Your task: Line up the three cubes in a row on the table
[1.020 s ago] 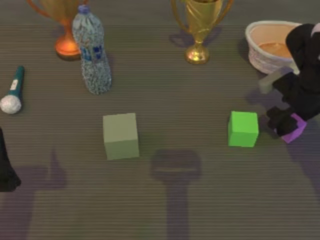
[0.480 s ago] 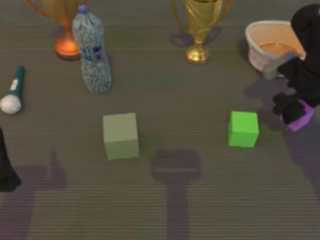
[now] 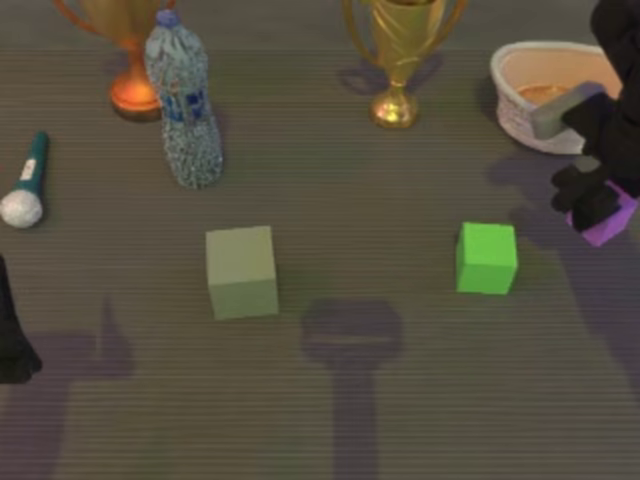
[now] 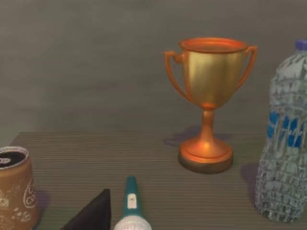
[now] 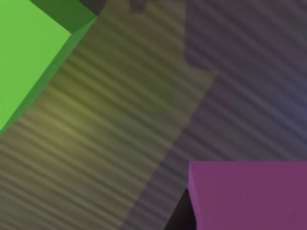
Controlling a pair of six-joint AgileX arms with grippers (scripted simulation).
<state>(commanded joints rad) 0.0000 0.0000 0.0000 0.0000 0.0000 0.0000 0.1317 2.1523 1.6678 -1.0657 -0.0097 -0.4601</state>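
Three cubes show in the top view. The large pale olive-green cube (image 3: pixel 241 271) rests on the table (image 3: pixel 380 200) left of centre. Right of centre sits the medium bright green cube (image 3: pixel 486 257). My right gripper (image 3: pixel 597 207) hovers at the right edge, shut on the small magenta-purple cube (image 3: pixel 612 224), above and to the right of the green one. The right wrist view shows the purple cube (image 5: pixel 249 194) against a dark finger (image 5: pixel 181 216), with the green cube (image 5: pixel 29 52) off to one side. My left arm (image 3: pixel 12 345) is parked at the lower left edge.
Along the back stand an orange trophy (image 3: pixel 130 70), a water bottle (image 3: pixel 186 105), a gold trophy (image 3: pixel 398 60) and a white basket (image 3: pixel 520 110) beside the right arm. A teal microphone (image 3: pixel 25 185) lies at the left. A brown can (image 4: pixel 14 191) shows in the left wrist view.
My right gripper has carried the purple cube to the right and toward the back, away from the green cube. The other two cubes and the left arm have not moved.
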